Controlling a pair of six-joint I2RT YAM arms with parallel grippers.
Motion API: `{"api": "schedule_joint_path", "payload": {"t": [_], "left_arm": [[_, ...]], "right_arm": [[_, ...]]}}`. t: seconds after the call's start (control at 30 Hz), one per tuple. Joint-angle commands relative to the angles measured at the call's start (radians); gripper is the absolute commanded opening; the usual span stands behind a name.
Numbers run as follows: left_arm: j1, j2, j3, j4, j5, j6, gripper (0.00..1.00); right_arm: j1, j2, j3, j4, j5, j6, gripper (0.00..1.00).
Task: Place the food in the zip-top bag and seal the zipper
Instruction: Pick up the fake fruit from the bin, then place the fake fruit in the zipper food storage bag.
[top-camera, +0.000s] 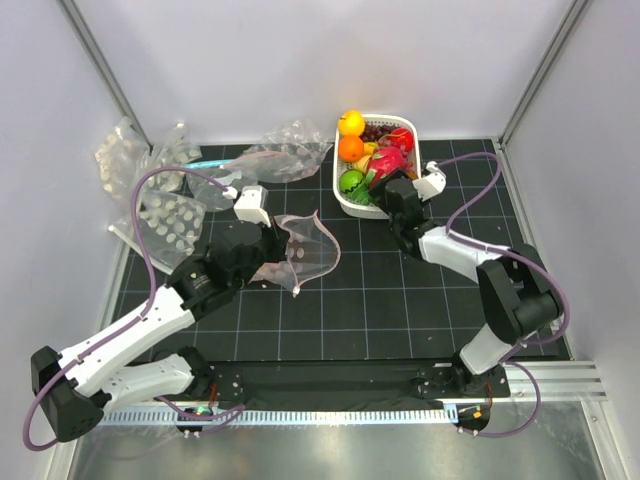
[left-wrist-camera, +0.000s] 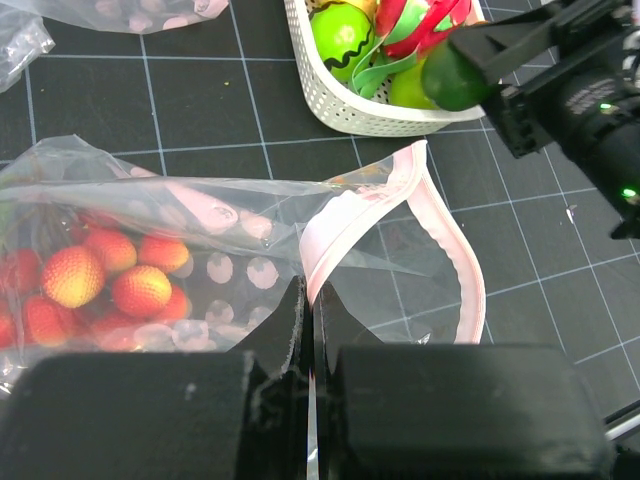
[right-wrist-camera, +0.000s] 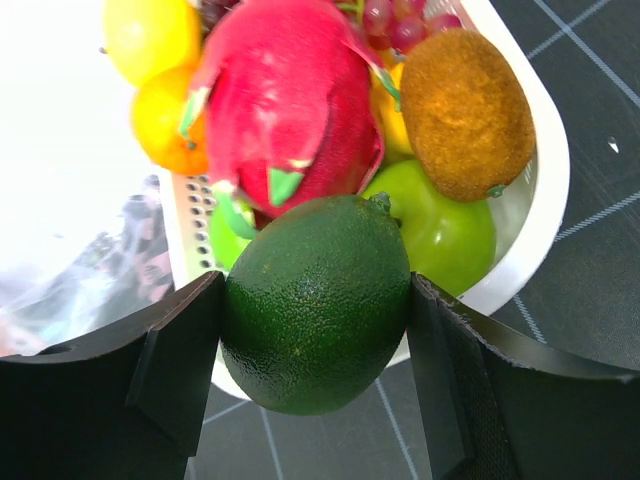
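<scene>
My left gripper (left-wrist-camera: 310, 292) is shut on the pink zipper (left-wrist-camera: 465, 270) at the mouth of the dotted zip-top bag (top-camera: 310, 250), which lies open on the black mat. A bunch of red-yellow lychees (left-wrist-camera: 110, 280) sits inside the bag. My right gripper (right-wrist-camera: 315, 310) hangs at the near rim of the white basket (top-camera: 340, 195), both fingers pressed against a dark green round fruit (right-wrist-camera: 315, 380). The pink dragon fruit (right-wrist-camera: 290, 100) lies in the basket just behind it.
The basket also holds a brown kiwi (right-wrist-camera: 465, 110), a green apple (right-wrist-camera: 445, 235), orange and yellow fruits (top-camera: 351, 123) and dark grapes. Crumpled clear bags (top-camera: 290, 150) and dotted bags (top-camera: 170, 215) lie at the back left.
</scene>
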Motion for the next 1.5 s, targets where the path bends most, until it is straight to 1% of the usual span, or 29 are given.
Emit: {"api": "schedule_joint_path", "payload": {"t": [0.0, 0.07, 0.23, 0.27, 0.33, 0.37, 0.47, 0.53, 0.63, 0.7, 0.73, 0.77, 0.87, 1.0, 1.13, 1.27, 1.37, 1.4, 1.43, 1.47], "left_arm": [[0.002, -0.013, 0.003, 0.055, -0.009, 0.006, 0.00], [0.002, -0.011, 0.005, 0.054, -0.009, 0.008, 0.00], [0.002, -0.002, 0.017, 0.046, 0.001, 0.009, 0.00], [0.002, -0.003, 0.017, 0.044, 0.005, 0.009, 0.00], [0.002, -0.003, 0.017, 0.044, 0.009, 0.006, 0.00], [0.002, -0.003, 0.016, 0.044, 0.014, 0.006, 0.00], [0.001, -0.002, 0.017, 0.044, 0.024, 0.005, 0.00], [0.002, 0.000, 0.019, 0.041, 0.021, 0.005, 0.00], [0.002, 0.007, 0.017, 0.043, 0.017, 0.006, 0.00], [0.002, 0.013, 0.020, 0.040, 0.023, 0.008, 0.00], [0.002, 0.020, 0.028, 0.037, 0.028, 0.009, 0.00], [0.002, 0.026, 0.032, 0.029, 0.034, 0.009, 0.00], [0.002, 0.043, 0.051, 0.011, 0.049, 0.013, 0.00], [0.002, 0.033, 0.051, 0.001, 0.052, 0.011, 0.00], [0.002, 0.010, 0.042, 0.001, 0.034, 0.011, 0.00], [0.002, -0.020, 0.028, 0.009, 0.025, 0.009, 0.00], [0.002, -0.033, 0.025, 0.011, 0.014, 0.013, 0.00], [0.002, -0.033, 0.025, 0.011, 0.009, 0.014, 0.00], [0.002, -0.031, 0.025, 0.009, 0.008, 0.014, 0.00], [0.002, -0.029, 0.025, 0.009, 0.006, 0.013, 0.00]], "right_arm": [[-0.001, -0.090, -0.025, 0.093, -0.009, -0.016, 0.51], [-0.001, -0.123, -0.039, 0.093, -0.037, -0.022, 0.50], [0.002, -0.221, -0.076, 0.069, -0.144, -0.042, 0.45], [0.006, -0.240, -0.076, 0.034, -0.195, -0.050, 0.43], [0.016, -0.274, -0.070, -0.019, -0.248, -0.086, 0.43], [0.022, -0.318, -0.070, -0.066, -0.272, -0.091, 0.43], [0.054, -0.416, -0.088, -0.102, -0.361, -0.133, 0.43], [0.095, -0.470, -0.116, -0.106, -0.388, -0.160, 0.43], [0.167, -0.547, -0.174, -0.053, -0.407, -0.234, 0.43], [0.215, -0.565, -0.183, -0.011, -0.433, -0.324, 0.43], [0.271, -0.562, -0.176, -0.011, -0.457, -0.359, 0.43], [0.299, -0.561, -0.168, -0.020, -0.465, -0.433, 0.43], [0.397, -0.554, -0.142, -0.033, -0.431, -0.501, 0.43], [0.477, -0.568, -0.162, 0.004, -0.417, -0.603, 0.43], [0.525, -0.574, -0.166, 0.012, -0.408, -0.656, 0.44], [0.533, -0.536, -0.148, -0.004, -0.381, -0.667, 0.44], [0.534, -0.469, -0.116, -0.011, -0.393, -0.671, 0.44], [0.536, -0.431, -0.091, -0.019, -0.391, -0.673, 0.45], [0.537, -0.409, -0.076, -0.028, -0.379, -0.673, 0.53], [0.540, -0.392, -0.062, -0.056, -0.370, -0.671, 0.58]]}}
